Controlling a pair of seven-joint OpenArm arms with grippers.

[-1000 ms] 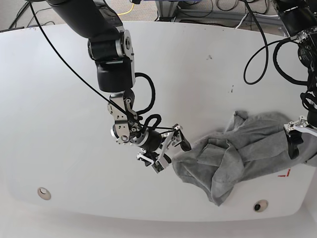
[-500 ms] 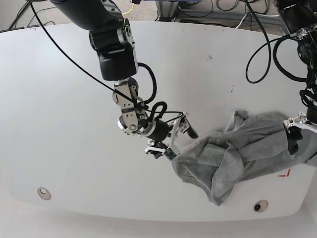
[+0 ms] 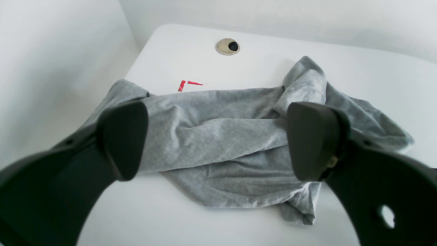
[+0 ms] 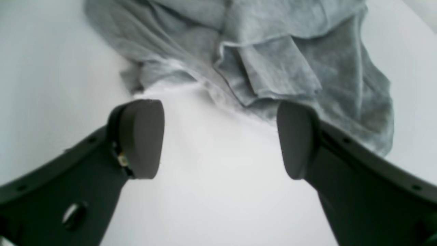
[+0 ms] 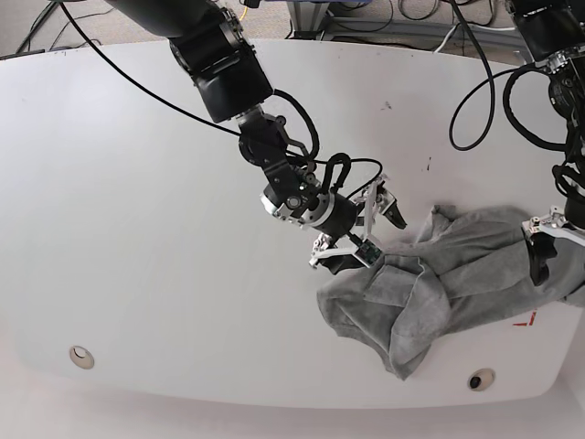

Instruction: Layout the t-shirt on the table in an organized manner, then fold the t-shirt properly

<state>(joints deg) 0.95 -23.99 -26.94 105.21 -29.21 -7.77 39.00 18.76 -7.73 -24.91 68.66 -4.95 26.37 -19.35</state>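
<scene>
Grommet (image 5: 481,379) near front counter (image 5: 110,219) edge, right side; 2nd grommet (image 5: 81,356) front left. Red tape mark (image 5: 525,320) just beside shirt's near-right edge. T-shirt (image 5: 439,283) crumpled in heap on counter's right part, folds overlapping, plain grey face showing, one flap reaching toward front edge. Right gripper (image 5: 366,233) at heap's left edge, jaws spread, nothing between them, cloth just ahead in wrist view. Left gripper (image 5: 546,245) over heap's right end, jaws wide apart, nothing clamped. Dark specks (image 5: 427,165) farther back.
</scene>
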